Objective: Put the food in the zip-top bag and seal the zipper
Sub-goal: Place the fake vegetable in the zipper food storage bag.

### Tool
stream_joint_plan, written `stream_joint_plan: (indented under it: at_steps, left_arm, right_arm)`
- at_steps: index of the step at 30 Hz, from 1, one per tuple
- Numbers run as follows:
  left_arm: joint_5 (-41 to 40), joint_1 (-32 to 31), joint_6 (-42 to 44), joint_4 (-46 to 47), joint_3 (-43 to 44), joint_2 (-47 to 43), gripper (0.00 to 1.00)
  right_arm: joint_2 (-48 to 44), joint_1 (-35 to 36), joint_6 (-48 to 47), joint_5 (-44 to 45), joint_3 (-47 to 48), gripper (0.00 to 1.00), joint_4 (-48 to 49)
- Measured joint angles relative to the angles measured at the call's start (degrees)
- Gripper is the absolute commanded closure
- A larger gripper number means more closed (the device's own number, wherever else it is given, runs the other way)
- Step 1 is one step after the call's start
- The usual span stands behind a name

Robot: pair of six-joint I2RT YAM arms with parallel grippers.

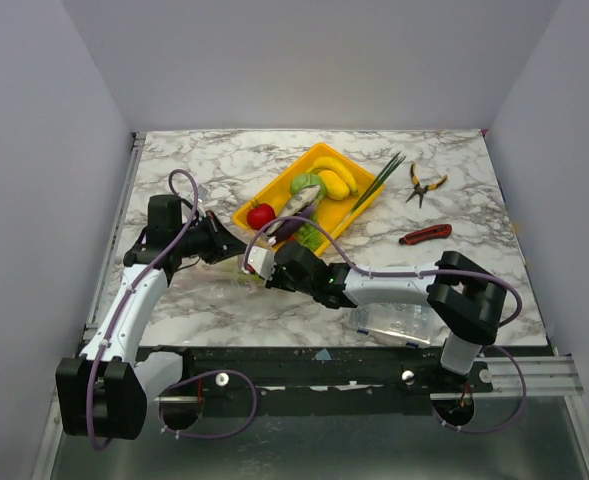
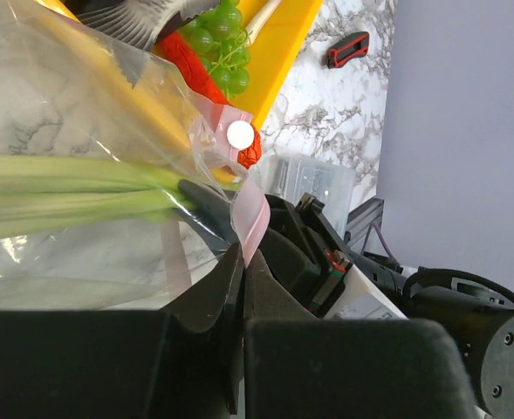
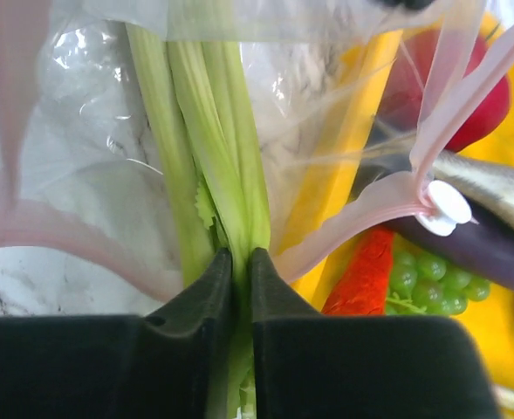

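Note:
The clear zip-top bag (image 2: 73,113) hangs between my two grippers, just in front of the yellow tray (image 1: 359,205). My left gripper (image 2: 243,255) is shut on the bag's pink zipper strip (image 2: 250,214), near its white slider (image 2: 239,134). My right gripper (image 3: 240,255) is shut on a green leafy stalk (image 3: 222,148) whose far end lies under the bag's plastic, between the two pink lips (image 3: 352,218). In the top view the left gripper (image 1: 230,250) and the right gripper (image 1: 255,262) nearly touch. Tomato (image 1: 261,215), bananas (image 1: 336,176), fish (image 1: 299,203) and red pepper (image 3: 366,275) lie in the tray.
Thin green leek leaves (image 1: 374,185) lie over the tray's right rim. Yellow-handled pliers (image 1: 426,183) and a red utility knife (image 1: 426,234) lie at the right. A rigid clear box (image 1: 394,320) sits by the right arm's base. Green grapes (image 3: 427,279) and a purple piece (image 3: 492,253) are in the tray.

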Motion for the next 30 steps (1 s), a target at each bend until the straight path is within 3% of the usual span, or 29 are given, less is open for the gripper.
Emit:
stream_joint_plan:
  at_steps: [2, 7, 15, 21, 28, 30]
  left_arm:
    - [0.0, 0.02, 0.02, -0.04, 0.0, -0.02, 1.0]
    - [-0.15, 0.04, 0.9, -0.79, -0.07, -1.01, 1.0]
    - [-4.9, 0.04, 5.29, -3.87, -1.05, -5.55, 1.0]
    - [-5.68, 0.04, 6.67, -5.11, -1.97, -5.62, 1.0]
    - [-5.73, 0.04, 6.86, -5.6, -2.1, -7.26, 1.0]
    - [-5.68, 0.04, 7.06, -5.6, -2.1, -7.13, 1.0]
  right_arm:
    - [0.0, 0.13, 0.42, 0.31, -0.07, 1.0, 1.53]
    - [-0.72, 0.11, 6.47, 0.37, -0.07, 1.0, 3.17]
    - [-6.25, 0.09, 30.64, 1.57, -0.24, 1.0, 4.44]
    - [-9.6, 0.42, 47.17, 4.44, -4.87, 1.0, 10.8]
    - [-7.87, 1.42, 50.4, 3.78, -7.08, 0.99, 14.43]
    - [-7.21, 1.84, 49.59, 1.51, -6.78, 0.88, 13.14]
